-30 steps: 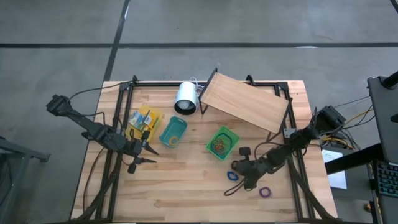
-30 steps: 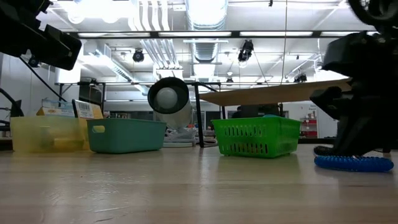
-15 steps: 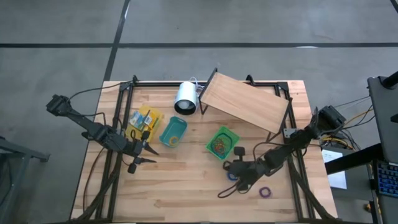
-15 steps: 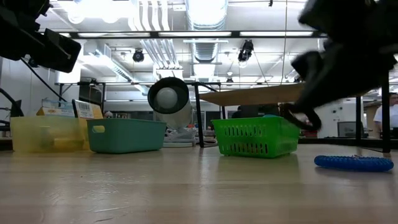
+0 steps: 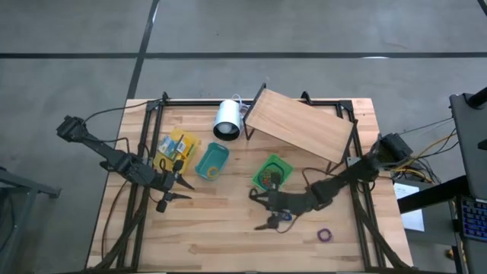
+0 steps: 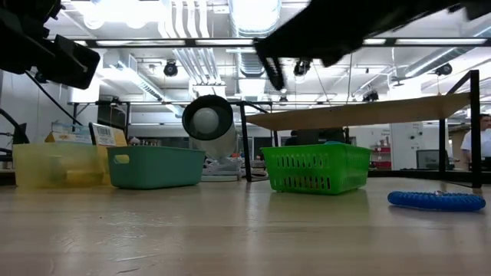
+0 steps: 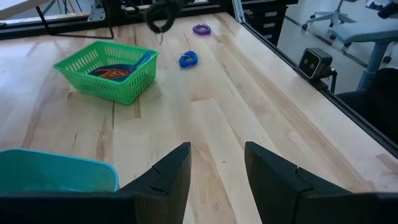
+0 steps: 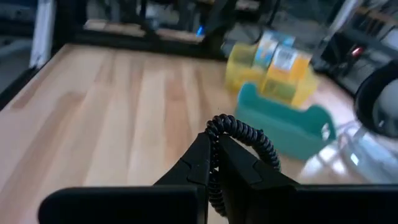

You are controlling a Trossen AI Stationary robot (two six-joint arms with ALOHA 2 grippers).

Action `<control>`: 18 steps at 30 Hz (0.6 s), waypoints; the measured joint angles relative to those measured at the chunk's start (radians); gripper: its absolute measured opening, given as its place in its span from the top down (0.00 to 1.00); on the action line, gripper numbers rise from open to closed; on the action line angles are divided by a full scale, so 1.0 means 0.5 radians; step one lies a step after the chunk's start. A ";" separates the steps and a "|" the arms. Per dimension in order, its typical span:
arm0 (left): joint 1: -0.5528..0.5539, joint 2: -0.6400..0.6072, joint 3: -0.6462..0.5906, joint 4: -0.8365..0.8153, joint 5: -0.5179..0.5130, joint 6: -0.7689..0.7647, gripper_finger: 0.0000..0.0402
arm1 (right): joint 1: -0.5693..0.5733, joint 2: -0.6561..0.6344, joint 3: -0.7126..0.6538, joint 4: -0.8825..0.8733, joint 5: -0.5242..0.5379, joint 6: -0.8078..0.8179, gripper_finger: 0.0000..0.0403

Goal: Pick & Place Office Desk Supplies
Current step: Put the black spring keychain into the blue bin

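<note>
Nearest us, the front strip of the wooden table (image 5: 228,236) lies bare from the left edge almost to the right, where a purple band (image 5: 325,235) rests alone near the front right corner. A little farther in, a blue coiled band (image 6: 436,201) lies flat on the wood, right of centre. Above that stretch we see the right gripper (image 8: 216,163), raised off the table, its fingers pressed together on a black coiled band (image 8: 239,135) that loops up from between them. On the left, the left gripper (image 5: 181,186) hangs over open wood with its fingers spread and nothing between them. Beyond lies the row of containers: a green basket (image 5: 272,174) at centre-right holding a heap of coloured bands, a teal bin (image 5: 212,161) to its left with a yellowish loop inside, and a yellow bin (image 5: 175,150) at far left holding a blue-and-white box beside a yellow one. Farthest back stand a white cylinder (image 5: 227,119) and a slanted wooden board (image 5: 300,126).
</note>
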 joint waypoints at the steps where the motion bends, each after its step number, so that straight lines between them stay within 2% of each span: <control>1: 0.000 0.001 0.000 -0.004 0.000 0.000 0.62 | -0.032 0.048 0.016 0.091 0.001 -0.036 0.97; 6: 0.000 0.007 0.000 -0.033 0.000 0.000 0.62 | -0.169 0.297 0.146 0.373 -0.003 -0.167 0.96; 18: 0.000 0.028 0.000 -0.120 0.000 0.000 0.62 | -0.390 0.858 0.756 0.382 0.012 -0.293 0.95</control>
